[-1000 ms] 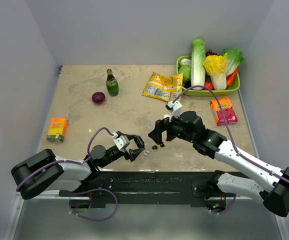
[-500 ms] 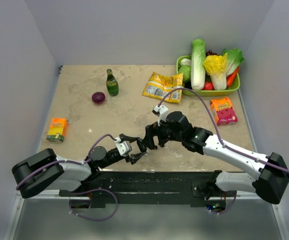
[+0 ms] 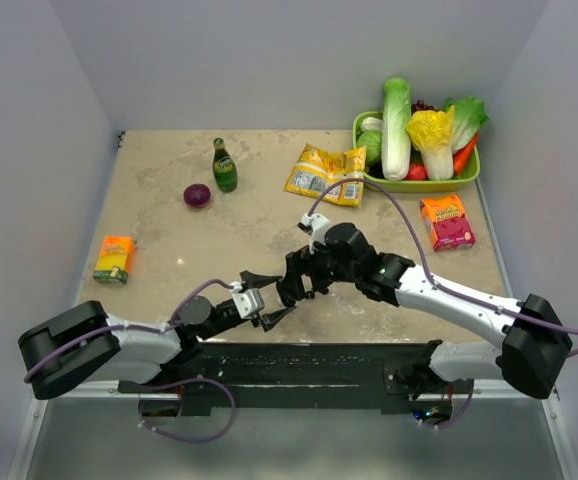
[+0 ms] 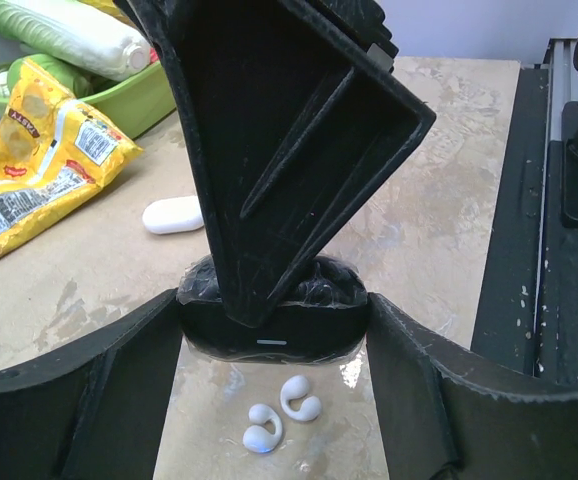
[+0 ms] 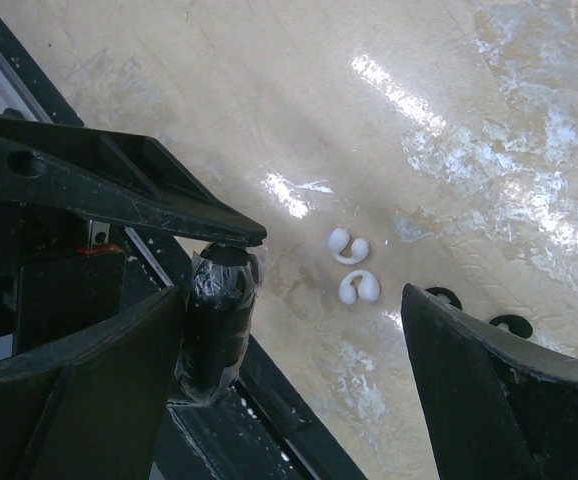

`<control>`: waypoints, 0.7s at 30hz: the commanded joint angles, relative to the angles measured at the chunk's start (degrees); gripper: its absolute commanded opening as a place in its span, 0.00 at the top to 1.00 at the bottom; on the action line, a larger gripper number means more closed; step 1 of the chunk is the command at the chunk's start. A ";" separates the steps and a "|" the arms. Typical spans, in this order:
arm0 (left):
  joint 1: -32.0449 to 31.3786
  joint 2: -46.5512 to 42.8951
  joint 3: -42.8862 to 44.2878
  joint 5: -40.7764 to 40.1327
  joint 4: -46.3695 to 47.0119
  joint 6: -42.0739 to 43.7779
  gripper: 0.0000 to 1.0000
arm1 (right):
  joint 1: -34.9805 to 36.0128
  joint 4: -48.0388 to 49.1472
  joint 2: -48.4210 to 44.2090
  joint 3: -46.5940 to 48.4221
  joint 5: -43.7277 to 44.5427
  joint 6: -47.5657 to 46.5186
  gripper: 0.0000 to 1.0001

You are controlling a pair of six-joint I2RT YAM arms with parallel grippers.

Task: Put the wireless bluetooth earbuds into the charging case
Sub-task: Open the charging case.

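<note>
Two tools agape, close together above earbuds

A: What moved?
B: The right gripper swung left and now sits against the left gripper.
A: Earbuds?
B: Covered by it from the top view now. Left gripper shifted slightly.

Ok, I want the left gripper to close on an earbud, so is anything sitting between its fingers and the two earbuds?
Yes, a finger of the right gripper hangs between them: both earbuds lie on the table, well below the left gripper. That finger is at the held black case, high above the earbuds, and might get pinched.
</note>
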 commanded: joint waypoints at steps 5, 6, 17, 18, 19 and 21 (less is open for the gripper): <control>-1.23 -2.78 -1.82 -1.68 21.40 3.00 1.00 | 0.32 0.47 -1.48 0.88 1.67 0.86 0.12; -1.23 -2.87 -1.91 -1.77 21.31 3.01 1.00 | 0.32 0.38 -1.56 0.88 1.76 0.77 0.12; -1.67 -4.28 -2.44 -3.79 20.78 3.44 1.00 | 0.32 -0.50 -3.76 0.00 5.27 1.38 0.12; -1.76 -4.28 -2.44 -3.88 20.70 3.45 1.00 | 0.32 -0.59 -3.94 -0.09 5.45 1.47 0.12; -1.76 -4.19 -2.44 -3.79 20.69 3.53 1.00 | 0.23 -0.85 -4.20 0.00 5.62 1.39 0.12; -1.85 -4.28 -2.44 -3.97 20.61 3.53 1.00 | 0.32 -0.94 -4.55 -0.09 6.06 1.56 0.12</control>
